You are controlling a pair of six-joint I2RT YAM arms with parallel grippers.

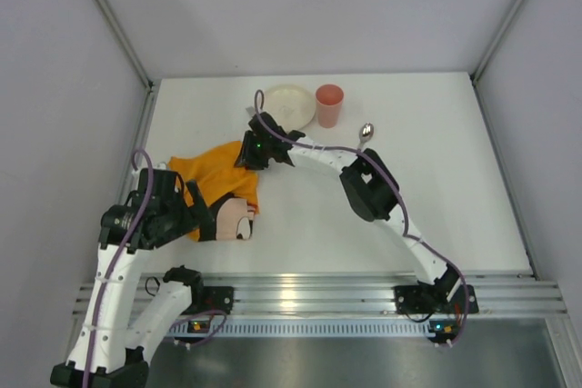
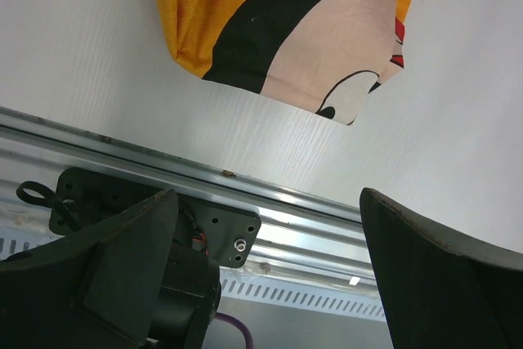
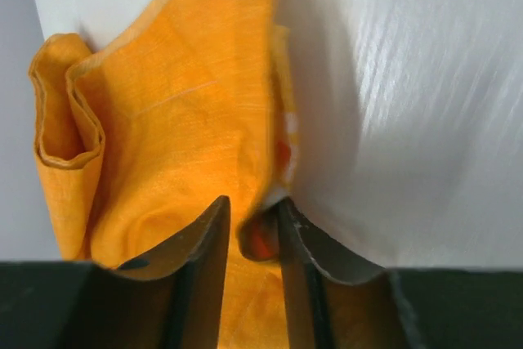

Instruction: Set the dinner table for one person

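The orange Mickey Mouse cloth [image 1: 223,177] lies crumpled on the left part of the white dinner table [image 1: 409,215]. My right gripper [image 1: 257,148] reaches across to the cloth's far right corner. In the right wrist view its jaws [image 3: 252,206] are nearly closed, with a raised fold of the cloth's edge [image 3: 180,96] between them over the table [image 3: 409,120]. My left gripper [image 1: 198,217] is open and empty at the cloth's near left side. In the left wrist view it [image 2: 270,202] hangs over the front rail, with the cloth [image 2: 270,30] beyond it.
A cream plate [image 1: 289,104] and a pink cup [image 1: 329,104] stand at the back of the table. A metal spoon [image 1: 366,134] lies to their right, beside the right arm's elbow. The aluminium rail [image 2: 327,210] runs along the near edge.
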